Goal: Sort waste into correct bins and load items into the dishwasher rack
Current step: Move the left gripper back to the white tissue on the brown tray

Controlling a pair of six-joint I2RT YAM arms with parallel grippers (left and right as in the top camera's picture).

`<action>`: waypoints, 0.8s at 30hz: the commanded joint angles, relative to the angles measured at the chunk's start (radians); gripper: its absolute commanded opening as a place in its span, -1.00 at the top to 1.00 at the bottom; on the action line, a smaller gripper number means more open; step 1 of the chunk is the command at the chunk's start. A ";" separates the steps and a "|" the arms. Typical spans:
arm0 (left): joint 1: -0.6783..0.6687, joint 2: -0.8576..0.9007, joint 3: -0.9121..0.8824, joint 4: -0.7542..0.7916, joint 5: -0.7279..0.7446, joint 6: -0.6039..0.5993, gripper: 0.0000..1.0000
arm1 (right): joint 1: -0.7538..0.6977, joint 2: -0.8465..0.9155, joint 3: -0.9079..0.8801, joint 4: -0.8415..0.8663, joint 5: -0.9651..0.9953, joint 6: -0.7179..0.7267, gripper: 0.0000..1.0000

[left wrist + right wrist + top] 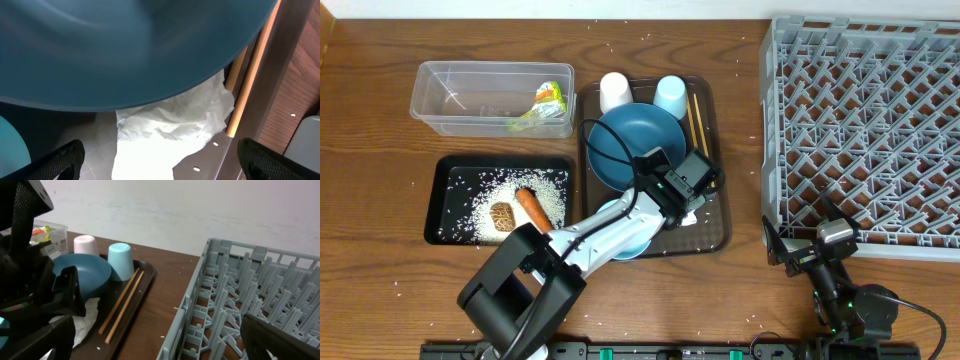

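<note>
My left gripper (692,205) (160,162) is open, its fingers either side of the crumpled white tissue (165,132) on the brown serving tray (715,225), just under the rim of the dark blue plate (635,145) (125,45). The tissue also shows in the right wrist view (87,320). The chopsticks (697,120) (122,305) lie on the tray's right side. White cup (614,92) and light blue cup (670,96) stand inverted at the tray's back. The pale blue bowl (625,240) sits under my left arm. My right gripper (807,247) (155,340) is open and empty by the grey rack (865,120).
The clear tub (490,98) holds the green-yellow wrapper (545,105). The black tray (455,200) holds rice (485,190), the carrot (531,208) and the brown lump (502,216). Rice grains are scattered over the wooden table.
</note>
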 commanded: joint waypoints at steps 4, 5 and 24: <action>-0.021 0.037 -0.002 0.037 -0.047 0.091 -0.96 | -0.023 -0.002 -0.002 -0.004 0.004 -0.013 -0.99; -0.024 0.045 -0.002 0.047 -0.051 0.105 -0.96 | -0.023 -0.002 -0.002 -0.004 0.004 -0.013 -0.98; -0.050 0.068 -0.002 0.062 -0.110 0.118 -0.91 | -0.023 -0.002 -0.002 -0.004 0.004 -0.013 -0.99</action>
